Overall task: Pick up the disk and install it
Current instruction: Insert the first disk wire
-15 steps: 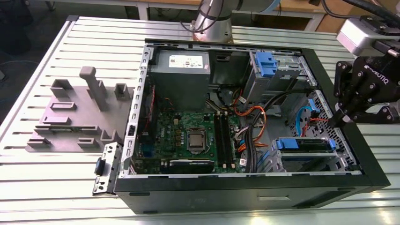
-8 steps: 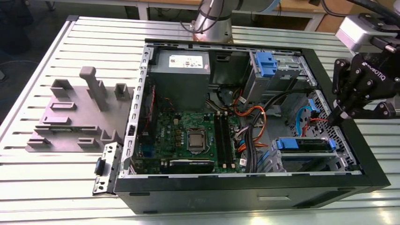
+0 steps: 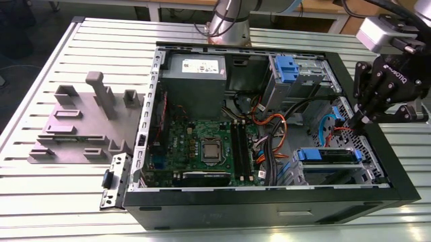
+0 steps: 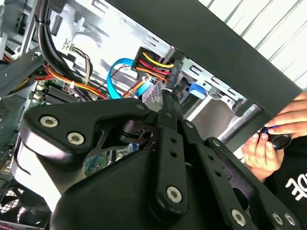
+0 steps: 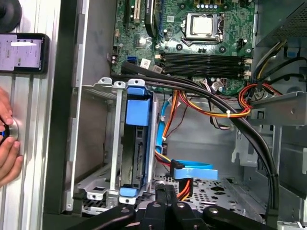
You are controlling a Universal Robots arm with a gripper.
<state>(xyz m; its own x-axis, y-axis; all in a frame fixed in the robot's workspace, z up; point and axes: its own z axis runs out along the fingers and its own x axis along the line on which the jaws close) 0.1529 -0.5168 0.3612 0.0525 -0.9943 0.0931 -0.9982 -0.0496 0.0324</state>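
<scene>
My black two-finger gripper (image 4: 166,98) looks pinched together on nothing, its tips among the coloured cables (image 4: 148,61) just beside the drive cage. The disk (image 5: 135,143), a silver drive in a blue plastic carrier, sits edge-on in the grey metal cage (image 5: 115,143) inside the black computer case (image 3: 269,206), so I judge the install nearly done. Its label is hidden, and I cannot tell whether it is latched or cabled

The arm's wrist (image 3: 387,33) sits at the exterior view's upper right. Below it the black tool (image 3: 358,121) points downward, its slim fingers (image 4: 169,112) closed tip against tip.
</scene>
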